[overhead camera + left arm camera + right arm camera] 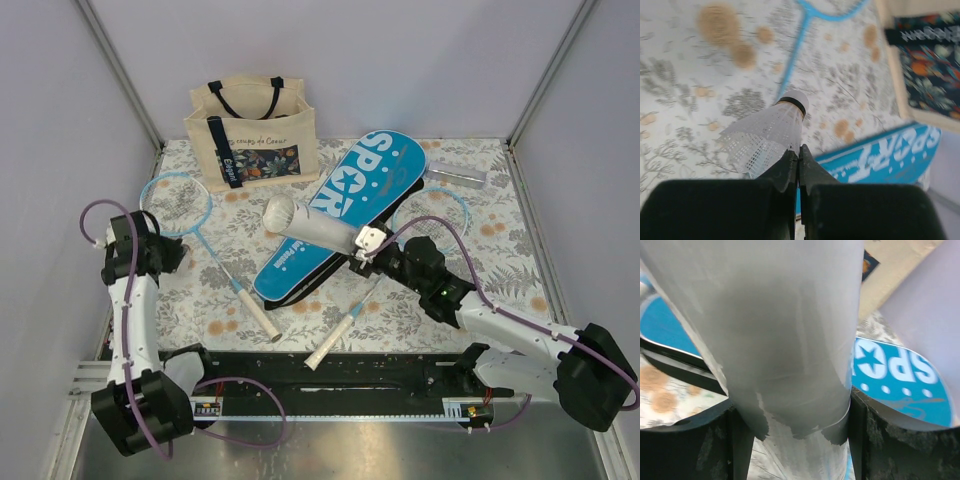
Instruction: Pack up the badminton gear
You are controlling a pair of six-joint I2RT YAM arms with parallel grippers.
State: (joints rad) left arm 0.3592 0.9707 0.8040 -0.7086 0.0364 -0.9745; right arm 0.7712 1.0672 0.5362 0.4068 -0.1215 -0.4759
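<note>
Left gripper: your fingers are pressed together on the skirt of a white shuttlecock. Cork end points away from the wrist, out over the floral table cover. It is held up at the left side of the table, just beside the left racket.

Right gripper: clamped on the white tube, one finger on each side per the wrist view. The tube is held tilted over the blue case, rounded end toward the left. It hangs well clear of the case.

The case, lettered SPORT, lies diagonally mid-table, wide end toward the back right and narrow end toward you.

Left racket: hoop at the back left near the tote, white handle angled toward the table's near edge. Right racket: hoop just right of the case, shaft passing under your right arm, handle near the near edge. The two handles end close together but apart.

A grey oblong piece lies at the back right, just beside the case's wide end.
</note>
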